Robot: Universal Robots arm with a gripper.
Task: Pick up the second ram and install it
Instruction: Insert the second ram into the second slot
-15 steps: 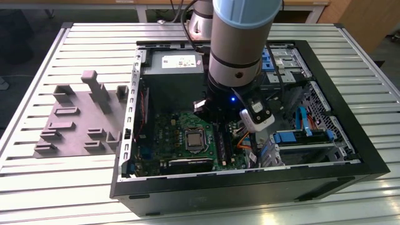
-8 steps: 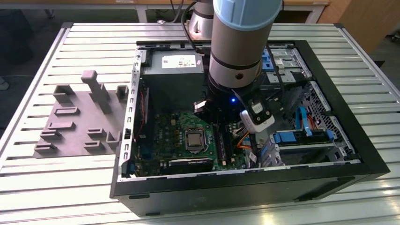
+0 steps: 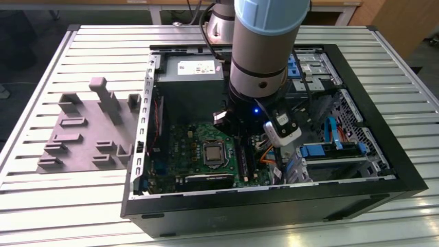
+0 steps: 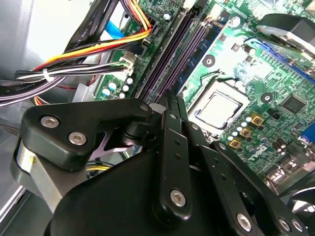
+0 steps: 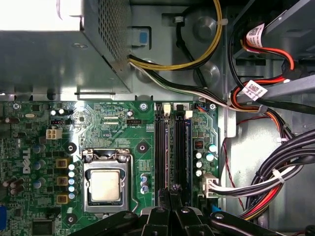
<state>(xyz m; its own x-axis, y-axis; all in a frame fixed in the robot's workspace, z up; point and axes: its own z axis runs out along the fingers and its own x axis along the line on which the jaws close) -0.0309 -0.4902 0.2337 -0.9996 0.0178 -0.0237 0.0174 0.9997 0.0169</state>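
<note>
My gripper (image 4: 175,100) hangs inside the open computer case (image 3: 384,170), low over the long memory slots (image 5: 165,147) beside the processor (image 5: 105,186). Its two black fingertips (image 5: 172,189) are drawn together over the middle of the slots, and I see nothing between them. A thin dark blue-green ram (image 4: 210,37) stands on edge in the slot row, seated in the board. I cannot tell whether it is the second ram. In the exterior view the arm (image 3: 264,46) comes straight down into the case and covers the gripper's tips.
A grey moulded tray (image 3: 89,128) with raised blocks lies on the slatted table at the exterior view's left. Bundled cables (image 5: 275,182) run close beside the slots. The power supply (image 3: 188,77) sits in the case's far left corner, and a drive cage (image 3: 332,154) sits at the exterior view's right.
</note>
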